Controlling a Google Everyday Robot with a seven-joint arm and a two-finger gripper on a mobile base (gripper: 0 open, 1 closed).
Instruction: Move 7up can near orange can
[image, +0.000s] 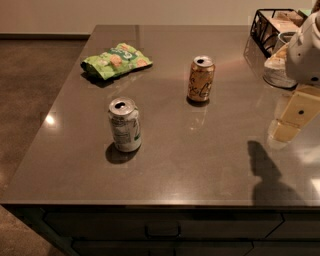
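Note:
The 7up can (124, 124) is silver-grey with a pale label and stands upright on the dark countertop (200, 165), left of centre. The orange can (201, 79) is orange-gold with dark lettering and stands upright further back and to the right, well apart from the 7up can. My gripper (290, 122) hangs at the right edge of the view, above the counter, under the white arm body (307, 50). It is far to the right of both cans and touches neither.
A green snack bag (116, 60) lies at the back left of the counter. A black wire basket (272, 27) and a pale round dish (277, 70) stand at the back right. The counter's front edge runs above drawers (162, 230); the floor lies to the left.

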